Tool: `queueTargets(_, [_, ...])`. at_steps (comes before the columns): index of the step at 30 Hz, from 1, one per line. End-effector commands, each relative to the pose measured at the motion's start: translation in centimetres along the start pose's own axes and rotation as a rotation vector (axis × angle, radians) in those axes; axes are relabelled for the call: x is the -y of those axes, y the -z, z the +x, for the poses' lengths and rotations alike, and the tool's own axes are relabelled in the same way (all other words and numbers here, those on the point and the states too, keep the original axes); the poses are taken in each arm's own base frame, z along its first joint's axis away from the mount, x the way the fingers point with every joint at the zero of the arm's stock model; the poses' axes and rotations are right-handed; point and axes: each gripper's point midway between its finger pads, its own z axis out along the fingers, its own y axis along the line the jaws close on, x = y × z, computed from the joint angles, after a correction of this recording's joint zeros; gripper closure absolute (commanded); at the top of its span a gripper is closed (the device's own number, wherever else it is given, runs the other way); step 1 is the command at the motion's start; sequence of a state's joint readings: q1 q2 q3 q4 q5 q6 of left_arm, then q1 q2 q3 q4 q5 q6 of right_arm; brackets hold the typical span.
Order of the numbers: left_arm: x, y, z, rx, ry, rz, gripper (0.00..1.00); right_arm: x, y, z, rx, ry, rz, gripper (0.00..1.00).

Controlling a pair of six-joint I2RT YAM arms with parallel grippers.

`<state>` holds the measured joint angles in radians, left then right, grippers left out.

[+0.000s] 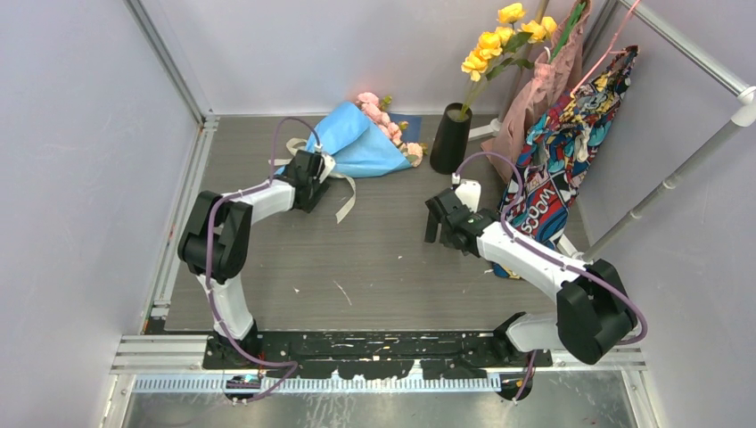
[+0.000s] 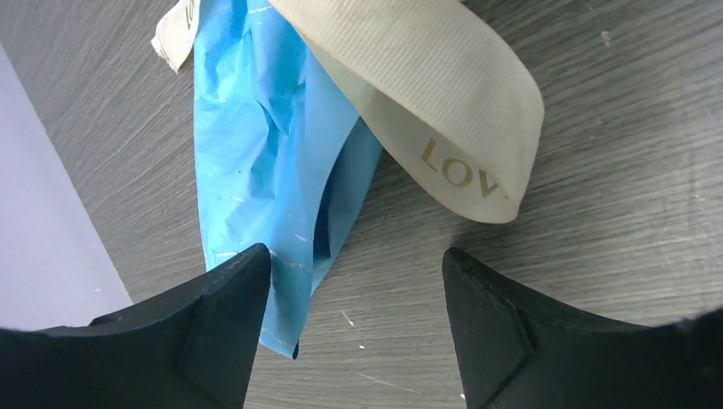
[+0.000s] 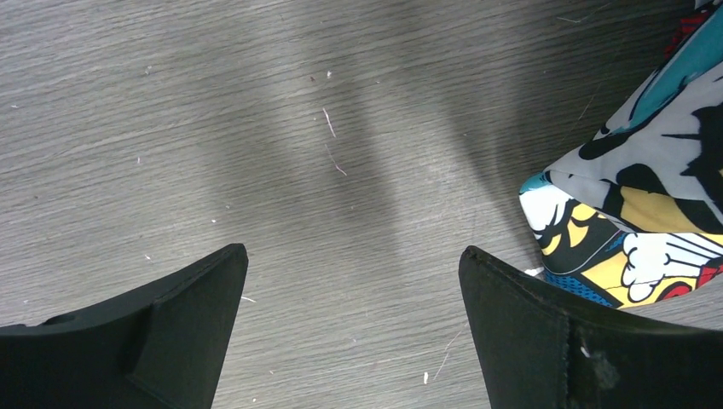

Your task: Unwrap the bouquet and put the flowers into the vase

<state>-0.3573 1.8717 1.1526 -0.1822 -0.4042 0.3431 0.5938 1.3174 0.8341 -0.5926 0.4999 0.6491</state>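
Spreads black left pincer (image 2: 354, 264), released, over blue-paper-wrapped pink-rose bouquet (image 2: 256, 153) upper left; holds right pincer (image 3: 354, 256) released above grey desk (image 3: 256, 102).

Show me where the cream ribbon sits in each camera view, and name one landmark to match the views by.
Top external: the cream ribbon is left of centre, trailing down from the narrow end of the blue paper.
Left wrist: the ribbon fills the upper middle and right as a wide looped band with gold lettering.
Right wrist: not in view.
Shared landmark: the blue paper, which lies right beside the ribbon in both views that show it.
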Motion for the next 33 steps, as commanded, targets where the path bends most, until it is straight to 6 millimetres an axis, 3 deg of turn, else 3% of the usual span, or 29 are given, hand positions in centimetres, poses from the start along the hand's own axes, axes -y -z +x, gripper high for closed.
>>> queueTargets(1, [-1.7,-0.4,-1.1,0.017,0.062,-0.041,0.26,-0.7,0.0,-1.2,0.041,-0.015,-0.019,0.00])
queueTargets(4, [-1.5,-0.9,-0.8,-0.012,0.077,-0.027,0.33,-0.6,-0.1,-1.1,0.043,-0.009,-0.010,0.00])
queueTargets(10, [-1.2,-1.3,0.0,-0.067,0.117,-0.019,0.61,-1.0,-0.5,-0.7,0.027,-0.014,-0.023,0.00])
queueTargets(11, [-1.0,-1.2,0.1,-0.070,0.123,-0.005,0.68,-1.0,-0.5,-0.7,0.027,-0.018,-0.025,0.00])
queueTargets(13, [-0.7,-0.9,0.1,-0.075,0.139,0.015,0.97,-1.1,-0.5,-0.6,0.024,-0.019,-0.028,0.00])
queueTargets(14, [-0.4,-0.7,0.1,-0.075,0.149,0.031,1.00,-0.9,-0.4,-0.6,0.024,-0.020,-0.026,0.00])
queueTargets(23, [2.7,2.2,-0.8,-0.090,0.204,0.061,1.00,-1.8,0.1,-0.4,0.009,-0.002,-0.074,0.00])
queueTargets(33, [10.3,7.7,0.9,-0.179,0.318,0.217,1.00,-2.0,0.9,-1.0,0.028,0.003,-0.081,0.00])
